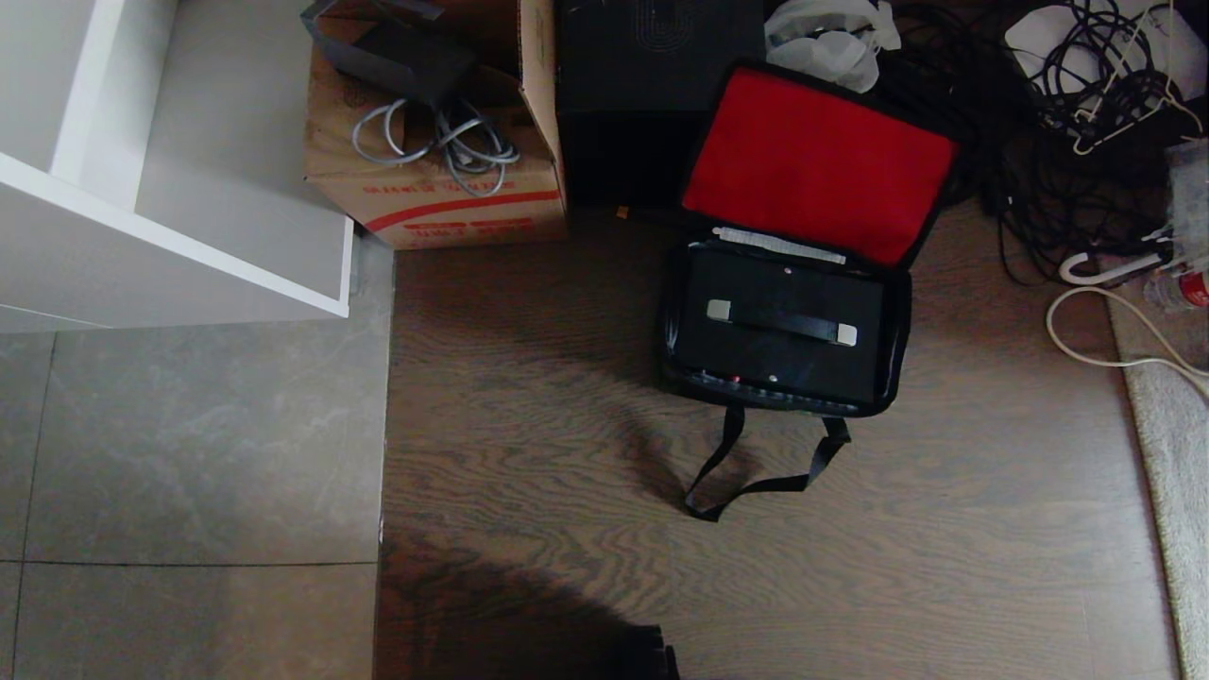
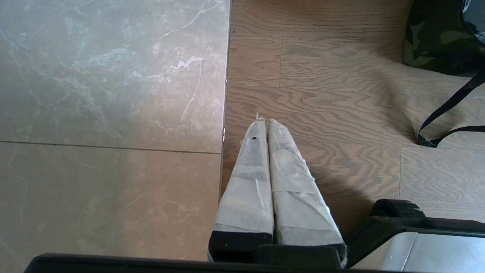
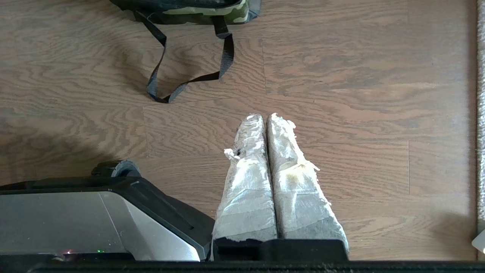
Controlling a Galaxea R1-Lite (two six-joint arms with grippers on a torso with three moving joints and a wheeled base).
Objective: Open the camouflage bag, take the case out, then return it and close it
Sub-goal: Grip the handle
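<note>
Presently: bag (image 1: 803, 170), camouflage, on the wood floor (image 1: 529, 453) ahead of the robot and right of centre in the head view. Lid thrown back, red lining up, propped toward the black box (image 1: 652, 94) behind it. Long axis runs roughly side to side across the robot's front, slightly skewed. Strap (image 1: 756, 472) trails off the near edge in a loop toward the robot.

Case (image 1: 779, 326): black, flat, seated inside the open bag, filling the compartment. Handle bar (image 1: 782, 323) on top, between two silver brackets, lies along the same side-to-side axis.

Right pincer (image 3: 265, 117): fingers together, holding nothing, well above bare floor. The bag's near edge and the strap loop lie ahead of it and a little to its left, well apart from the tips.

Left pincer (image 2: 264, 122): fingers together, empty, over the seam between wood and tile (image 1: 189, 444). Only a corner of the bag shows, far off to its right.

Judgement: the right arm is the nearer to the bag. A reach forward and slightly left would be needed, with the pincer set across the bar.

Surrounds: carton (image 1: 434, 142) with grey cable, white shelf (image 1: 170, 161), tangled cords (image 1: 1067, 123), rug edge (image 1: 1171, 453).
</note>
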